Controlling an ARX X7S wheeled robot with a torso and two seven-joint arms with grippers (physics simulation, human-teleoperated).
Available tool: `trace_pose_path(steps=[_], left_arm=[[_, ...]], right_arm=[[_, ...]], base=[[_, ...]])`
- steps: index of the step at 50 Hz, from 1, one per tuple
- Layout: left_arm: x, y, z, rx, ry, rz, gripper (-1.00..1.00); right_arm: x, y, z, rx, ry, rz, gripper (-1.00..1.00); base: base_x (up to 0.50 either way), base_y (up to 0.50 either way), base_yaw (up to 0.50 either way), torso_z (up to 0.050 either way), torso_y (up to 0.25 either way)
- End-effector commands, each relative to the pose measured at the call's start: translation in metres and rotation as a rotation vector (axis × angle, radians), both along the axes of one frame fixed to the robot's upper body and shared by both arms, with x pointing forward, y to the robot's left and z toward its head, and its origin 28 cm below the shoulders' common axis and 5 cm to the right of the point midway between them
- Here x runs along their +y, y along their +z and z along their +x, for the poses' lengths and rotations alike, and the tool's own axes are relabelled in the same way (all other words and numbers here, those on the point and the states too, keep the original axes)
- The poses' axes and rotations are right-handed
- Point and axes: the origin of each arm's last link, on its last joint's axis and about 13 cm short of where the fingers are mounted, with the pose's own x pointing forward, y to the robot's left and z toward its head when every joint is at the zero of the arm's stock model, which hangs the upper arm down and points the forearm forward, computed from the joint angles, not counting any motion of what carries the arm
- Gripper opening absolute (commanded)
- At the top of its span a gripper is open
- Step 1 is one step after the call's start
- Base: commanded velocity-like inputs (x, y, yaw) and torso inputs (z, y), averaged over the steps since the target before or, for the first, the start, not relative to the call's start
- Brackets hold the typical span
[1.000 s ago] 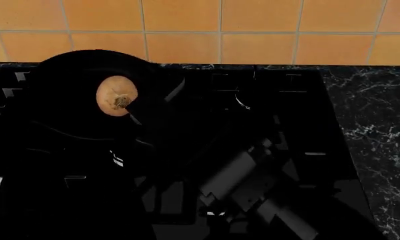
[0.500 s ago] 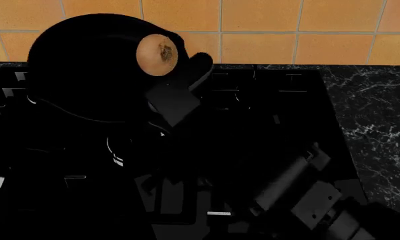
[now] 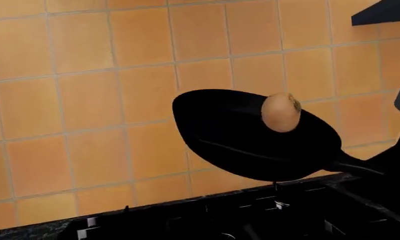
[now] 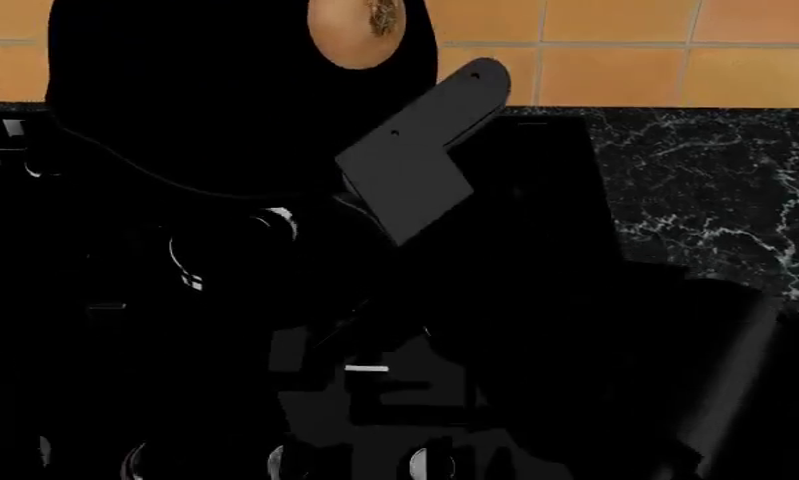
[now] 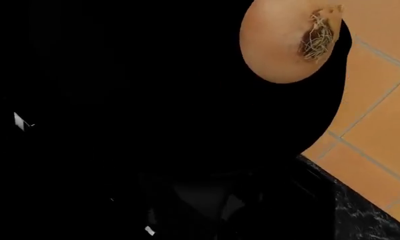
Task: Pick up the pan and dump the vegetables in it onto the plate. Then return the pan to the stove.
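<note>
Nearest in the head view, the glossy black rectangular stove (image 4: 372,400) shows its silver-ringed knobs. Above it, the right end effector (image 4: 372,205) seemingly grips the round black frying pan (image 3: 253,135) by its long handle, though its jaws are indistinguishable; the left end effector is unseen. The papery tan-brown onion (image 3: 281,112), smooth and likely to roll, sits near the raised pan's far rim against orange tiles; the stiff pan looks heavy.
</note>
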Motion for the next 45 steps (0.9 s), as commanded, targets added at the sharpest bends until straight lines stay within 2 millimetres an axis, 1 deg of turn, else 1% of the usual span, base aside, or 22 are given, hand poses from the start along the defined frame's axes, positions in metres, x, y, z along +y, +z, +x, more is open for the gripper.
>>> trace_pose_path(steps=[1,12,23,27,31,36,39,40,45], left_arm=[[-0.001,-0.001,0.0,0.002,-0.002,0.0,1.0],[-0.001,-0.002,0.001,0.002,-0.004,0.0,1.0],[-0.001,-0.003,0.0,0.006,-0.006,0.002,1.0],[-0.002,-0.004,0.0,0.008,-0.007,0.003,1.0],[-0.001,-0.004,0.0,0.009,-0.007,0.002,1.0],[-0.001,-0.006,-0.001,0.01,-0.004,0.001,1.0],[-0.001,-0.006,0.0,0.011,-0.005,0.0,1.0],[-0.001,-0.006,0.0,0.011,-0.006,0.001,1.0],[-0.002,-0.006,0.0,0.01,-0.009,0.003,1.0]], right_arm=[[-0.013,0.02,-0.015,-0.153,-0.08,-0.002,-1.0],[-0.02,0.02,-0.019,-0.15,-0.102,0.025,-1.0],[-0.027,0.012,-0.012,-0.118,-0.136,0.059,-1.0],[-0.029,0.006,-0.01,-0.055,-0.15,0.091,-1.0],[-0.033,0.0,-0.007,-0.014,-0.171,0.112,-1.0],[-0.04,-0.009,-0.008,0.053,-0.168,0.22,-1.0],[-0.044,-0.016,-0.01,0.069,-0.179,0.234,-1.0],[-0.045,-0.017,-0.01,0.086,-0.179,0.265,-1.0],[-0.049,-0.025,-0.005,0.14,-0.18,0.308,-1.0]], base=[[-0.38,-0.39,0.0,0.0,0.0],[-0.37,-0.41,0.0,0.0,0.001],[-0.33,-0.45,0.0,0.001,0.0],[-0.27,-0.48,0.0,0.0,0.003],[-0.04,-0.04,0.0,0.0,0.0],[0.0,0.0,0.0,0.0,0.002],[0.0,0.0,0.0,0.0,0.0],[0.0,0.0,0.0,0.0,0.0],[0.0,0.0,0.0,0.0,0.002]])
